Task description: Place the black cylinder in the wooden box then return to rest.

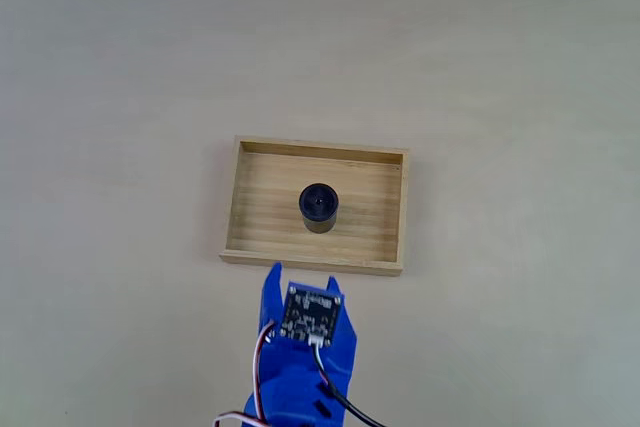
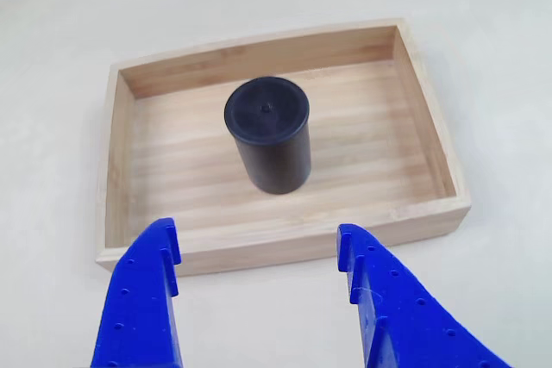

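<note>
The black cylinder (image 1: 319, 207) (image 2: 270, 134) stands upright on the floor of the wooden box (image 1: 255, 239) (image 2: 423, 118), near its middle. My blue gripper (image 1: 303, 283) (image 2: 257, 243) hovers just outside the box's near wall, open, with nothing between its fingers (image 2: 147, 286). A small circuit board sits on the gripper's top in the fixed view. The cylinder is apart from the gripper.
The box lies on a plain pale tabletop (image 1: 520, 67). Red, white and black cables (image 1: 262, 367) run along the blue arm at the bottom edge of the fixed view.
</note>
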Available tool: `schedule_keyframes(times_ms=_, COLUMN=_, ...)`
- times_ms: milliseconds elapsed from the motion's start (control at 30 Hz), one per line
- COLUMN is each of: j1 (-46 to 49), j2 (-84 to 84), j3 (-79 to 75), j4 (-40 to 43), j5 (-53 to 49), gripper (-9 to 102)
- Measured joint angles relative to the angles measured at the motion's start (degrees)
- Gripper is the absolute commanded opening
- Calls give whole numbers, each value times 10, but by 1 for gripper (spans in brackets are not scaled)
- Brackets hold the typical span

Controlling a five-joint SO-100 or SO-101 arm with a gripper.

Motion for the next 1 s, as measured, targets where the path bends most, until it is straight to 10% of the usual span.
schedule_keyframes(times_ms=200, j1=-3, j2=-80, j3=63, j4=37, j5=-24, gripper=0)
schedule_keyframes(times_ms=1000, j1=-4, j2=-201, j3=235, j4=156, j5=-55, gripper=0)
